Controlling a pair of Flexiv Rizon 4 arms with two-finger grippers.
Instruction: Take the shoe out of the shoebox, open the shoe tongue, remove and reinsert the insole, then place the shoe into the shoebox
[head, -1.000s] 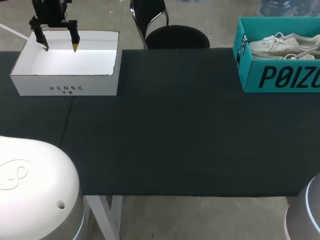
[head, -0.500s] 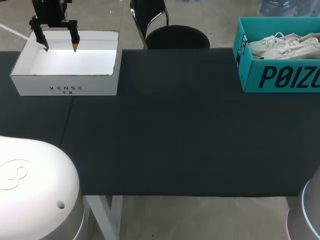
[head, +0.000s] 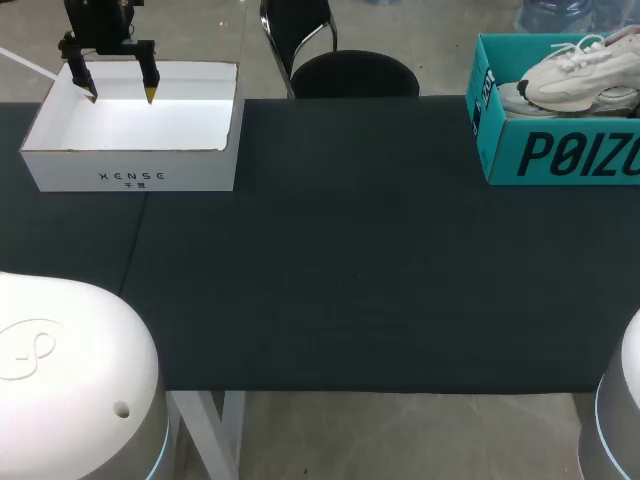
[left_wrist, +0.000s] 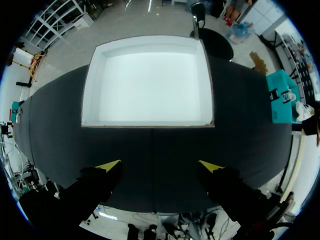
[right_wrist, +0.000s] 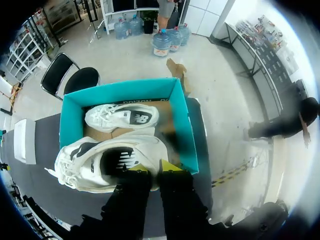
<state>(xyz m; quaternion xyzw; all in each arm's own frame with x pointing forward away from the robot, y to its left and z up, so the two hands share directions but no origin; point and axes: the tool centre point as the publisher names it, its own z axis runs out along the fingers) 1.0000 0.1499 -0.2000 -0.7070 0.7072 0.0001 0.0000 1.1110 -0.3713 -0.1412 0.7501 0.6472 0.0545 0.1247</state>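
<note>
To lift it clear of the shoebox (right_wrist: 183, 131) at the far right corner of the bench (head: 350, 260), the right end effector (right_wrist: 155, 167) pinches the shoe (right_wrist: 90, 165) at its collar, while the left end effector (left_wrist: 157, 166) hangs open.

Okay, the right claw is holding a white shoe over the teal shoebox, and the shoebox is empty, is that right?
Not quite. The teal shoebox is not empty: a second shoe lies inside it, as the right wrist view shows. The rest stands: the right claw holds a white shoe over the box.
</note>
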